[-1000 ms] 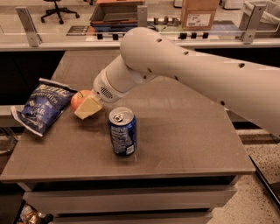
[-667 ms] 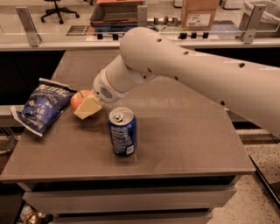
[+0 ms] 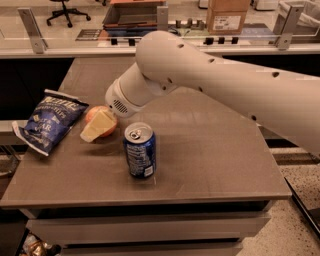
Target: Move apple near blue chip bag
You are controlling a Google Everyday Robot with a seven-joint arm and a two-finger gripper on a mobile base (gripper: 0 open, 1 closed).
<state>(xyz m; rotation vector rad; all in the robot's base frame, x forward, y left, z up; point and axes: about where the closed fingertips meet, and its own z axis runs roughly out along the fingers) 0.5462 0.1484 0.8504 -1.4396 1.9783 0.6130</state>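
The small red-orange apple (image 3: 94,114) rests on the brown table (image 3: 210,150), just right of the crinkled dark blue chip bag (image 3: 49,121), with a narrow gap between them. My gripper (image 3: 94,125) reaches in from the right at the end of the big white arm (image 3: 210,75). Its pale yellow front finger (image 3: 98,128) lies across the apple's front and touches it. The other finger is hidden behind the apple. The gripper is wide open.
An upright blue soda can (image 3: 140,150) stands close to the right front of the apple. The table's left edge is under the bag. A counter with a cardboard box (image 3: 227,15) and a glass rail runs behind the table.
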